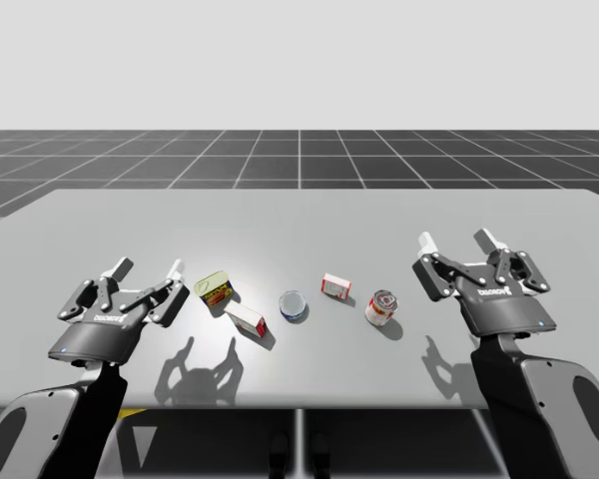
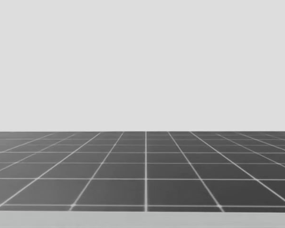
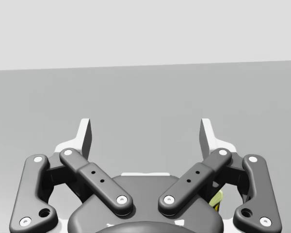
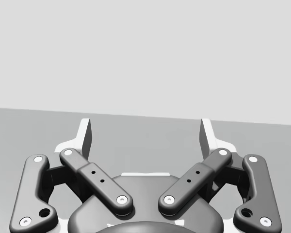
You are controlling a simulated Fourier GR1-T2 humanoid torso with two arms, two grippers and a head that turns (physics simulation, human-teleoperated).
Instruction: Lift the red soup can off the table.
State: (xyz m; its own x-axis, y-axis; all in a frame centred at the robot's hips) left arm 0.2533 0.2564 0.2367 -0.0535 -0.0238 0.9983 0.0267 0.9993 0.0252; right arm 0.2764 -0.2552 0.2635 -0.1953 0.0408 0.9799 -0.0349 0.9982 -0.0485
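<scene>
Worktop: grey, 5 small items in row near front edge.
Right gripper: released, fingers spread, nothing between them; hovers near red soup can, on its right, not touching.
Left gripper: released, beside yellow-green can.
Red soup can: on worktop, apparently upright, rightmost of row; small red-and-white box near its left.
Risks: finger clips can rim on descent and topples it; off-centre grasp lets round wall slip; box nudged.
</scene>
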